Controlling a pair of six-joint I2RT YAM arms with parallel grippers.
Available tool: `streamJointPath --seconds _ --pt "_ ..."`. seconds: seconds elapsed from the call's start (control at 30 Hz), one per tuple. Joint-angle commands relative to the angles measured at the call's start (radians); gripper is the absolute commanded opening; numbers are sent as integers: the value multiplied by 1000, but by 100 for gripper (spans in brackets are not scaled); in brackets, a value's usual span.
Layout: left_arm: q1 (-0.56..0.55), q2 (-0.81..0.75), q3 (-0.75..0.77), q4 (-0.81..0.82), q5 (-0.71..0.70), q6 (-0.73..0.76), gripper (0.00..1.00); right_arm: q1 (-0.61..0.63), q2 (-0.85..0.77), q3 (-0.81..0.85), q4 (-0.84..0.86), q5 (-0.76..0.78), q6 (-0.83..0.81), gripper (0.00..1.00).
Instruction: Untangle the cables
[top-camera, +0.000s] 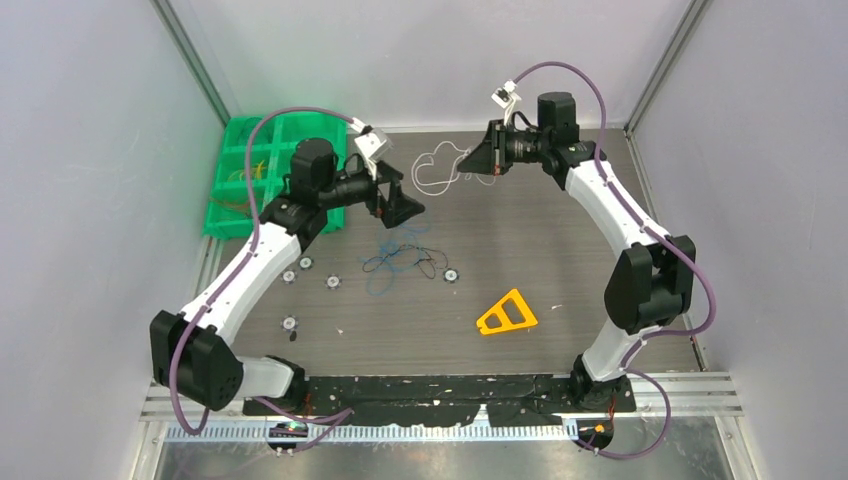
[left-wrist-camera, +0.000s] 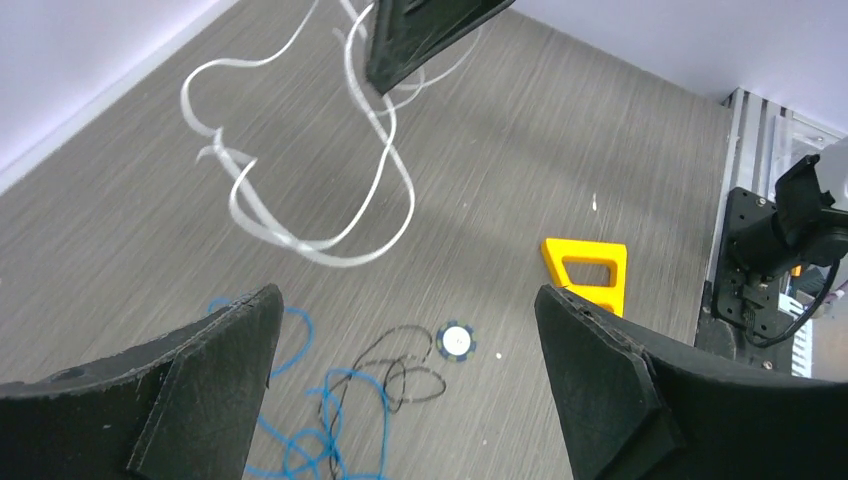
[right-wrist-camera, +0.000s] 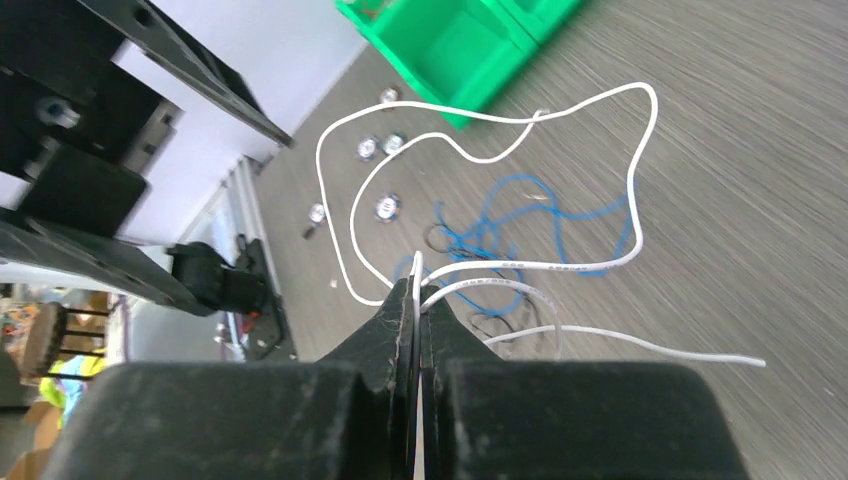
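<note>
My right gripper (top-camera: 468, 160) (right-wrist-camera: 417, 288) is shut on a white cable (top-camera: 434, 170) (right-wrist-camera: 480, 155), which is pinched between its jaws. Its loops hang above the table near the back. On the table in the middle lie a blue cable (top-camera: 385, 272) (left-wrist-camera: 330, 430) (right-wrist-camera: 520, 215) and a black cable (top-camera: 428, 260) (left-wrist-camera: 410, 370), looped over each other. My left gripper (top-camera: 402, 206) (left-wrist-camera: 408, 295) hovers above that blue and black tangle, open, with nothing between its fingers. In the left wrist view the white cable (left-wrist-camera: 300, 240) dangles from the right gripper (left-wrist-camera: 420, 40) at the top.
A green compartment bin (top-camera: 250, 170) (right-wrist-camera: 450, 40) holding a few thin wires stands at the back left. Several small round discs (top-camera: 333, 283) (left-wrist-camera: 456, 341) (right-wrist-camera: 388, 207) lie around the tangle. A yellow triangular piece (top-camera: 506, 314) (left-wrist-camera: 587, 270) lies front right.
</note>
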Motion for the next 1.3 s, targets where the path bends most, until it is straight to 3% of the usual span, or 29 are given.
streamJointPath --seconds 0.0,0.2,0.37,0.43,0.6,0.63,0.7,0.77,0.8,0.9,1.03,1.27 --pt "-85 6 18 161 -72 19 100 33 -56 -40 189 -89 203 5" --pt "-177 30 34 107 -252 211 98 78 -90 -48 183 -86 214 5" --pt "-193 81 84 -21 -287 304 79 105 -113 -72 201 -99 241 5" --pt "-192 105 100 -61 -283 318 66 115 -117 -73 215 -110 257 6" --pt "-186 102 134 -138 -205 324 4 123 -105 -68 223 -124 274 5" --pt "-172 86 130 -130 -171 301 0 119 -100 -67 216 -126 274 5" --pt "-133 40 98 -55 -76 193 0 107 -77 -57 188 -130 264 10" --pt "-64 9 77 21 -47 51 0 91 -42 -35 114 -121 212 31" --pt "-27 7 83 36 -33 3 0 79 -19 -14 80 -118 164 47" --pt "71 38 167 -1 -44 -105 0 65 6 28 -66 -84 69 71" --pt "194 151 326 -128 -102 -164 0 48 -7 48 -98 -65 33 82" --pt "380 421 659 -212 -170 -184 0 9 -48 56 -195 -16 -52 85"
